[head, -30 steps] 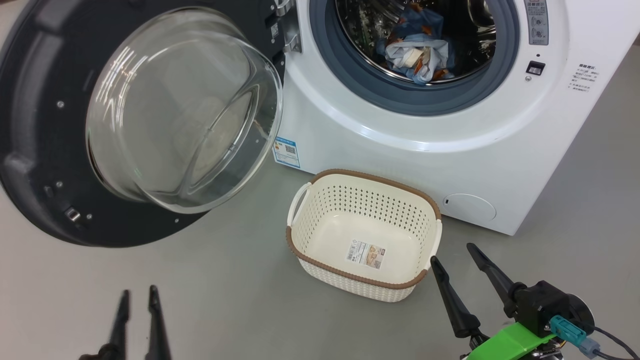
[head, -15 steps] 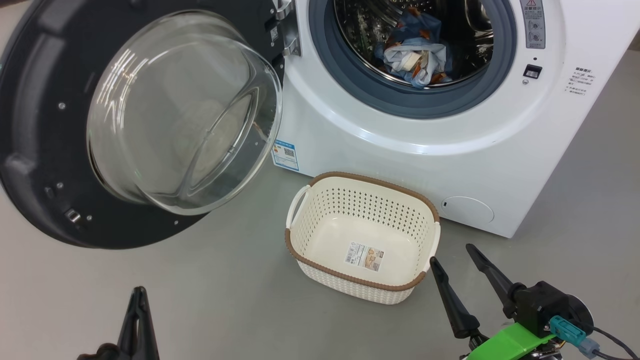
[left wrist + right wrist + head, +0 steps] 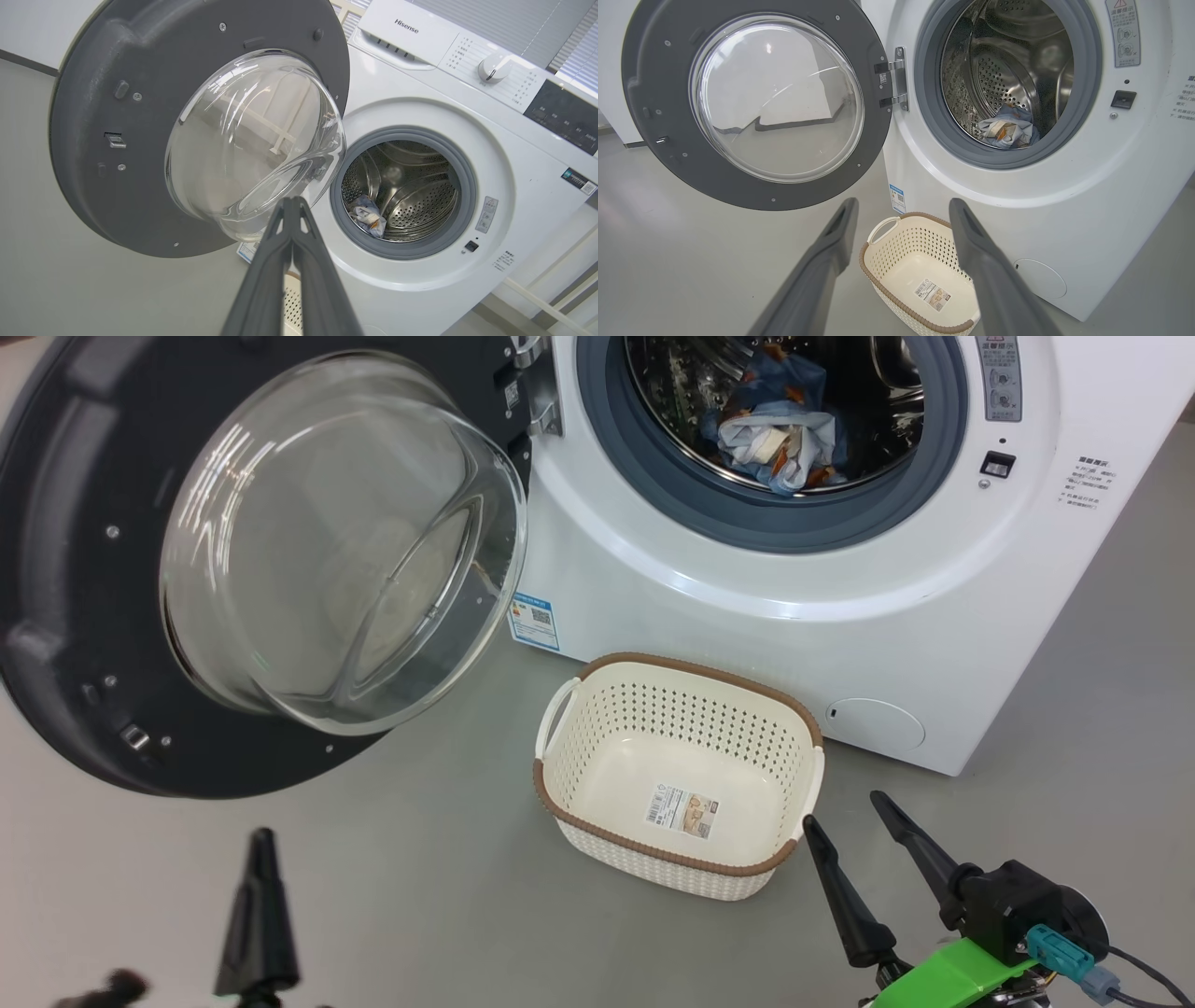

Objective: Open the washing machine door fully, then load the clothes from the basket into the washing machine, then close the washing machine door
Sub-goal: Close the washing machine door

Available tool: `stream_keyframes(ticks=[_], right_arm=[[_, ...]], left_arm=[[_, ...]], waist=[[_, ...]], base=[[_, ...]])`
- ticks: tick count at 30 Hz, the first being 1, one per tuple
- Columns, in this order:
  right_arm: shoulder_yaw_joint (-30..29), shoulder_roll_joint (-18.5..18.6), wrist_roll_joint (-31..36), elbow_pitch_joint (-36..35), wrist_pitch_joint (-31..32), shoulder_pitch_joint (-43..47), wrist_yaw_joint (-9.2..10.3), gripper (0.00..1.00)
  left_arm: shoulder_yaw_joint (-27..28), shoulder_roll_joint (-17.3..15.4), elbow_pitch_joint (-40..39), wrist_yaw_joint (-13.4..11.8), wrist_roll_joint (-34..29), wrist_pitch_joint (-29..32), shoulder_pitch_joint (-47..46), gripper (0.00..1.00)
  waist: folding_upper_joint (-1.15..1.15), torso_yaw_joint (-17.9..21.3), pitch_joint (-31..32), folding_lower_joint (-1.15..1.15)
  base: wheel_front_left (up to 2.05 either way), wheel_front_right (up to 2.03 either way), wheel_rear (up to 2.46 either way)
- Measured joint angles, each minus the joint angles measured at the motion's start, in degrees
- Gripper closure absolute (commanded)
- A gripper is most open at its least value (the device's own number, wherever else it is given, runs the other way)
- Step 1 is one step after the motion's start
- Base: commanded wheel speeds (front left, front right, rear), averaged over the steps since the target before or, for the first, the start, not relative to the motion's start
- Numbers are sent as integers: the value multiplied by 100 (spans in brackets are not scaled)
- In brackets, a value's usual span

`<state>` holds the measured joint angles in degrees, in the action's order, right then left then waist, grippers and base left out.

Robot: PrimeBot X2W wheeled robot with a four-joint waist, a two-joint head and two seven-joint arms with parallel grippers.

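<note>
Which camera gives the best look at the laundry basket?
The head view: the whole basket sits in the open, empty. In the right wrist view, a finger of the right gripper covers part of it. The left wrist view catches a sliver of its wall behind the left gripper.

- Holds the left end effector [image 3: 260, 835] low at the lower left of the head view, its two dark fingers [image 3: 257, 924] pressed together into a single spike pointing up.
- Shows those fingers in the left wrist view meeting at the tip, closed on themselves, with only a thin slit lower down.
- Holds the right end effector [image 3: 844, 809] at the lower right, fingers spread wide apart, slanting up and leftward.
- Carries a green bracket [image 3: 952, 975], a teal connector [image 3: 1055, 947] and a dark cable [image 3: 1144, 980] at the right wrist.
</note>
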<state>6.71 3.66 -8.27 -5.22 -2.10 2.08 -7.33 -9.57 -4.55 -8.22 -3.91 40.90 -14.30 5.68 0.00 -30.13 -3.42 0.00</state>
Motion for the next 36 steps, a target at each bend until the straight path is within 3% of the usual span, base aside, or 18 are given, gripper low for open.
stream_keyframes(ticks=[5,7,8,13,18,22,29,36], right_arm=[[-12,1,1,-25,1,0,0,0],[-22,1,1,-47,2,1,0,0],[-22,1,1,-47,2,1,0,0],[-37,2,4,-110,41,2,0,0],[-52,14,11,-167,62,1,0,0],[-65,40,11,-212,104,-1,0,0],[-100,107,12,-289,159,-5,0,0],[-86,174,52,-388,249,-13,0,0]], left_arm=[[436,146,-325,748,2189,-15,1,100],[588,175,-495,873,3084,-18,1,100],[588,175,-495,873,3084,-18,1,100],[1159,187,-916,1029,4511,-41,-18,100],[2027,-45,-1049,1074,5246,-38,-308,100],[2753,-402,-686,1077,5845,43,-725,100],[3310,-1263,804,1069,6251,443,-1529,100],[3444,-1825,2633,903,6630,902,-2302,100]], waist=[[0,2,-8,0],[0,1,-18,0],[0,1,-18,0],[0,-11,-75,0],[0,-25,-164,0],[0,-33,-238,0],[0,-32,-349,0],[0,48,-452,0]], base=[[0,0,0],[0,0,0],[0,0,0],[0,0,0],[0,0,0],[0,0,0],[0,0,0],[0,0,0]])
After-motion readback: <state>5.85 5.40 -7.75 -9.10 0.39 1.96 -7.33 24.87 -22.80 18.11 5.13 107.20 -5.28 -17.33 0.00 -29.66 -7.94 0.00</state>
